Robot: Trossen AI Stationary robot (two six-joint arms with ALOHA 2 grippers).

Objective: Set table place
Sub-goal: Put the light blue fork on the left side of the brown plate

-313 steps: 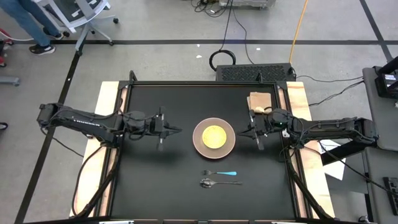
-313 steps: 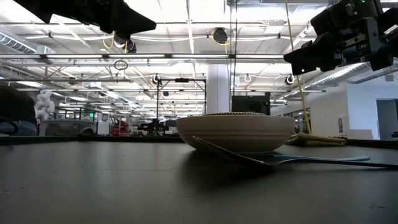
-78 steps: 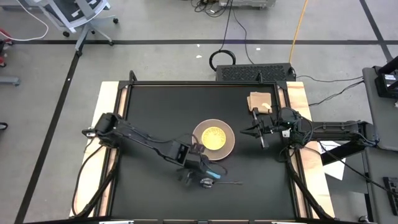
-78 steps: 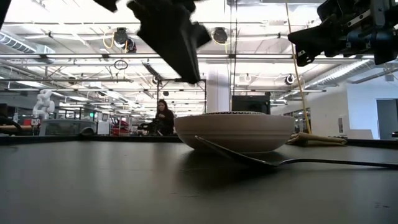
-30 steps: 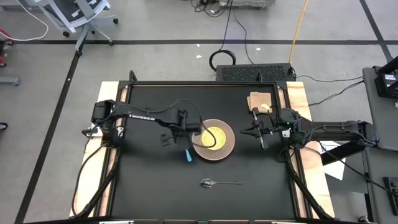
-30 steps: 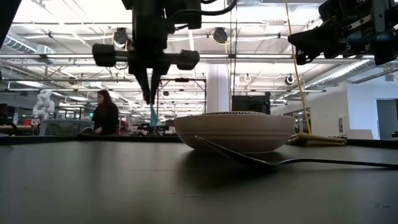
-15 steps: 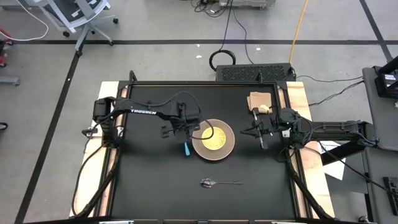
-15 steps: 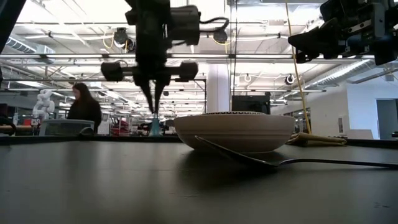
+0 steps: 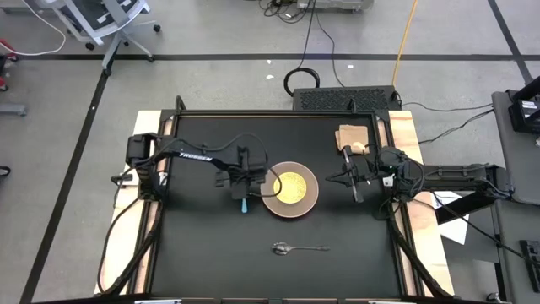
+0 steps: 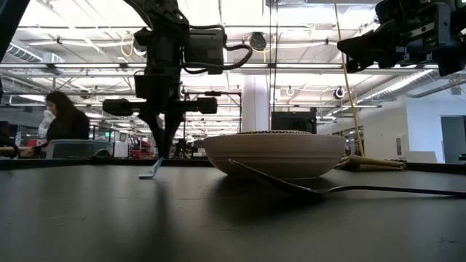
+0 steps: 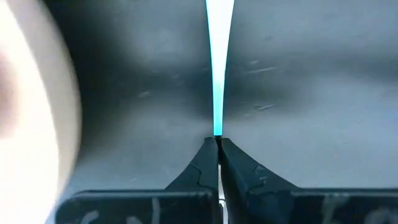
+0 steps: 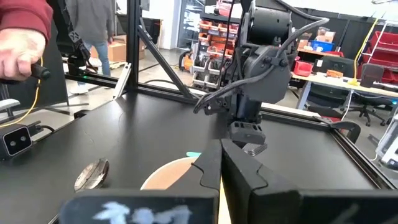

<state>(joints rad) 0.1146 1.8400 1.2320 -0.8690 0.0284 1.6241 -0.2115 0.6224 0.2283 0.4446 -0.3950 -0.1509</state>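
Observation:
My left gripper is shut on a blue-handled fork just left of the brown plate with a yellow middle, low over the black table. In the low view the fork slants down from the fingers. A metal spoon lies on the table nearer the near edge. My right gripper is shut and empty, held above the table to the right of the plate. My left gripper pinches the narrow end of the fork's blue handle between its two fingertips. The fingers come from above, pointing down. The handle runs out past the fingertips toward the near edge, and its lower end is at the table surface; the fork is tilted.
A small tan mat with a pale object on it lies at the far right of the table. Wooden boards run along the left and right sides. A person's hand shows beyond the table in the right wrist view.
My left gripper has gone down and toward the table's left edge, away from the plate, still shut on the fork. The fork hung clear of the table before; now its lower end is at the table and it slants.

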